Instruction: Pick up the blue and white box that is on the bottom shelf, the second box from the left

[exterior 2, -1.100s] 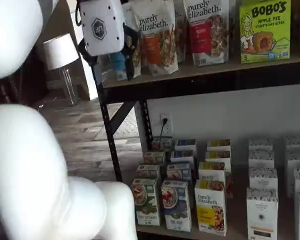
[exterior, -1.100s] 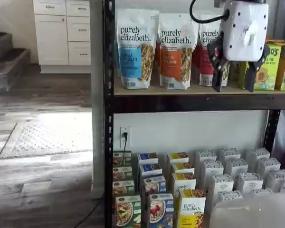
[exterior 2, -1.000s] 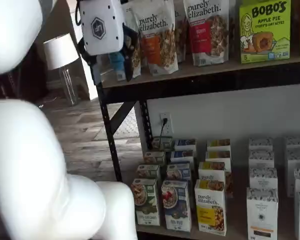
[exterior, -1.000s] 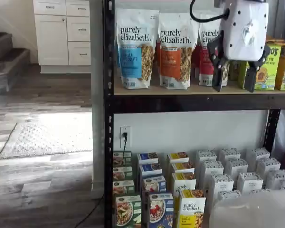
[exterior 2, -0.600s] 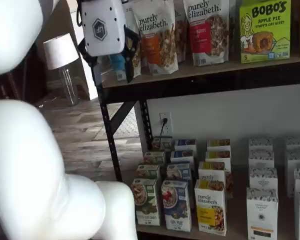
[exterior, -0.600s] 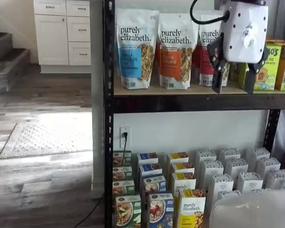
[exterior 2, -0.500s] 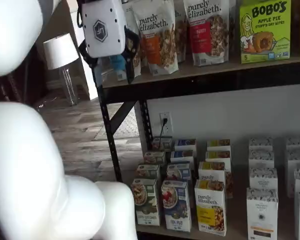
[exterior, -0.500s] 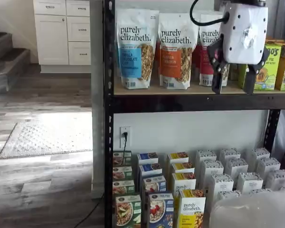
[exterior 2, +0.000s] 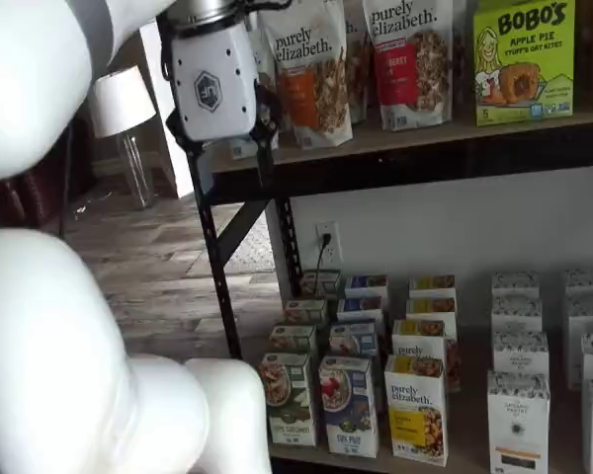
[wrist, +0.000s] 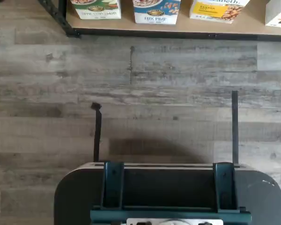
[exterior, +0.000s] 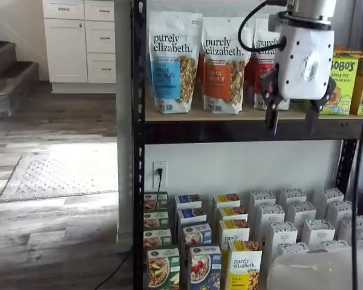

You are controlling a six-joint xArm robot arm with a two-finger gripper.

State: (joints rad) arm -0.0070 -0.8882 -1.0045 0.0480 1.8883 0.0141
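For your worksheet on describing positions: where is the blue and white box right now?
In both shelf views the blue and white box stands at the front of the bottom shelf, between a green carton and a yellow-and-white carton.

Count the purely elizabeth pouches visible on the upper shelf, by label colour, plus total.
Blue-label pouch: 1
Orange-label pouch: 1
Red-label pouch: 1
Total: 3

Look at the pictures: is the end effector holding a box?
No: the end effector hangs open and empty by the upper shelf, far above the blue and white box.
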